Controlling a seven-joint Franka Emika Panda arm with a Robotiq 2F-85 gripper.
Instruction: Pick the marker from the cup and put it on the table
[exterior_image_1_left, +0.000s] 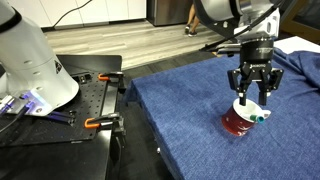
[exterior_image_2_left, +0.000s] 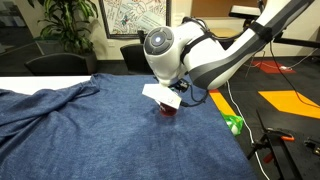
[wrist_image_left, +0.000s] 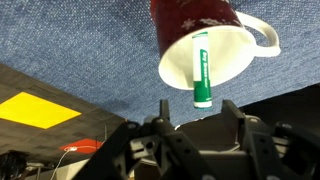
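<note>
The dark red cup stands on the blue cloth table. The marker leans in it, with its green end sticking out over the rim. My gripper hovers just above the cup, open and empty. In the wrist view the cup shows its white inside and white handle. The marker sticks out of the cup's mouth and points toward my open fingers. In an exterior view the cup is mostly hidden under the wrist, which also hides my gripper.
A black metal bench with orange clamps stands beside the table, with a white arm base on it. The cloth bunches into folds at one end. A green object lies on the floor.
</note>
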